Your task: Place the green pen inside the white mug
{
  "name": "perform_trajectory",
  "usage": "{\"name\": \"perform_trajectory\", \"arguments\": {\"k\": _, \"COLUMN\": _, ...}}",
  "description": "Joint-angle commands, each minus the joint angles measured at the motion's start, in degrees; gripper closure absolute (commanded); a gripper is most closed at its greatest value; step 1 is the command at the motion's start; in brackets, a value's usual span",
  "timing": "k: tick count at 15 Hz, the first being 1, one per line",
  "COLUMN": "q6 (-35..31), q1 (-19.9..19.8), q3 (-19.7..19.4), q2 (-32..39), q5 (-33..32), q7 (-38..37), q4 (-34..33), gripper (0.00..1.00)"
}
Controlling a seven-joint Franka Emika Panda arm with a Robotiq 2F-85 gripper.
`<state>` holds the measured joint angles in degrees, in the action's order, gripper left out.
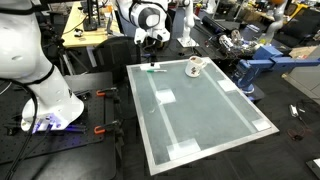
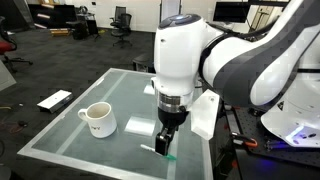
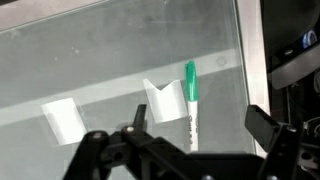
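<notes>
The green pen [image 3: 191,100] lies flat on the glass table; it has a green end and a paler white body. It also shows in both exterior views [image 1: 154,69] [image 2: 160,153], near a table edge. My gripper [image 3: 200,128] is open and empty, just above the pen, with one finger on each side of it. The gripper also shows in both exterior views [image 1: 152,45] [image 2: 165,140], pointing down. The white mug [image 1: 195,67] [image 2: 97,119] stands upright on the table with its handle to the side, well apart from the pen and the gripper. It is out of the wrist view.
White patches [image 3: 163,100] [image 3: 63,118] [image 2: 140,127] [image 1: 165,97] on the glass are reflected lights; none touches the pen. The table's metal rim [image 3: 252,60] runs close beside the pen. Benches, clamps and clutter surround the table [image 1: 200,120].
</notes>
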<state>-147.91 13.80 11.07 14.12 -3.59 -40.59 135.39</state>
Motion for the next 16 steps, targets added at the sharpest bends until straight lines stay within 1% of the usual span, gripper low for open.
{"name": "perform_trajectory", "arguments": {"k": 1, "q6": 0.10, "q1": 1.41, "q3": -1.31, "q2": -0.20, "q5": 0.72, "q7": 0.56, "q4": 0.00, "gripper": 0.00}}
{"name": "perform_trajectory", "arguments": {"k": 4, "q6": 0.10, "q1": 1.51, "q3": -1.28, "q2": -0.26, "q5": 0.72, "q7": 0.55, "q4": -0.02, "gripper": 0.00}}
{"name": "perform_trajectory", "arguments": {"k": 6, "q6": 0.00, "q1": 1.82, "q3": -1.73, "q2": 0.89, "q5": -0.03, "q7": 0.20, "q4": -0.92, "gripper": 0.00}}
{"name": "perform_trajectory", "arguments": {"k": 10, "q6": -1.63, "q1": 3.25, "q3": -3.72, "q2": 2.93, "q5": -2.19, "q7": -2.08, "q4": -1.55, "gripper": 0.00}}
{"name": "perform_trajectory", "arguments": {"k": 12, "q6": -3.04, "q1": 3.83, "q3": -4.59, "q2": 4.22, "q5": -2.52, "q7": -1.86, "q4": -1.89, "gripper": 0.00}}
{"name": "perform_trajectory", "arguments": {"k": 16, "q6": -8.55, "q1": 5.50, "q3": -6.63, "q2": 6.95, "q5": -3.52, "q7": -1.46, "q4": -2.20, "gripper": 0.00}}
